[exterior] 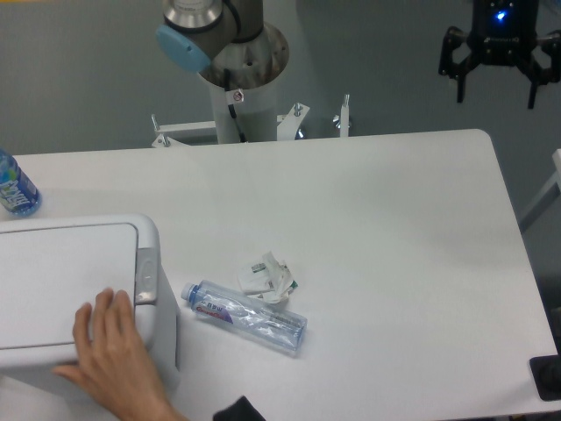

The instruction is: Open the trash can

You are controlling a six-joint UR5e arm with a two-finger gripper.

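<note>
White counter (386, 228) fills most of the view, and the trash can (61, 289) sits at its near left corner, partly cut off by the frame, lid flat and shut. Its long side runs left to right, with the grey latch (145, 274) on the right end facing the open counter. The gripper (500, 66) hangs at the far upper right, beyond the counter's far edge, fingers spread and holding nothing, so the latch lies well away, down and to the left across the whole surface. A person's hand (110, 351) rests on the lid just beside the latch (likely the main thing in the way). A clear plastic bottle (245, 317) and crumpled paper (266, 274) lie just right of the bin, a blue bottle (15, 186) behind it.
</note>
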